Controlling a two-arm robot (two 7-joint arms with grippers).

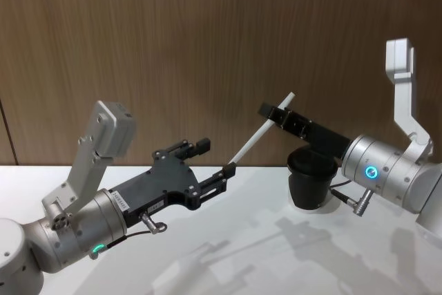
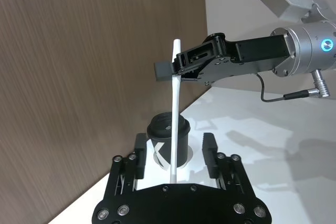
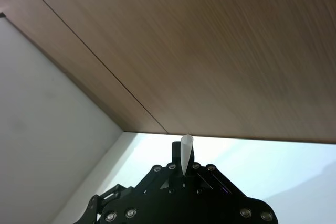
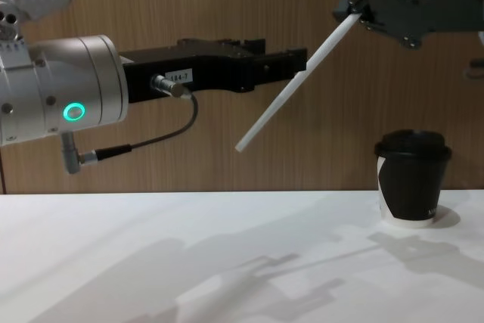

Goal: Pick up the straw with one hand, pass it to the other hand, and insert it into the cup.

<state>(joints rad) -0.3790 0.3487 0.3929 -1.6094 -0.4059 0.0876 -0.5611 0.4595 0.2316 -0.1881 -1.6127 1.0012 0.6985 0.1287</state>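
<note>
My right gripper (image 1: 275,114) is shut on the white straw (image 1: 261,131) near its upper end and holds it tilted in the air. The straw's (image 4: 291,85) lower end hangs free, high above the table and to the left of the cup (image 4: 412,179). That lower part runs between the fingers of my left gripper (image 2: 175,153), which is open and does not touch the straw (image 2: 175,108). The black lidded cup (image 1: 312,181) stands upright on the white table under the right arm. The right wrist view shows the straw's tip (image 3: 186,148) end-on between the right gripper's (image 3: 184,174) jaws.
The white table (image 4: 189,255) stretches out in front of a brown wood-panel wall (image 1: 207,46). The left arm's silver wrist with its green ring (image 4: 74,112) and a black cable (image 4: 144,145) hang at the left.
</note>
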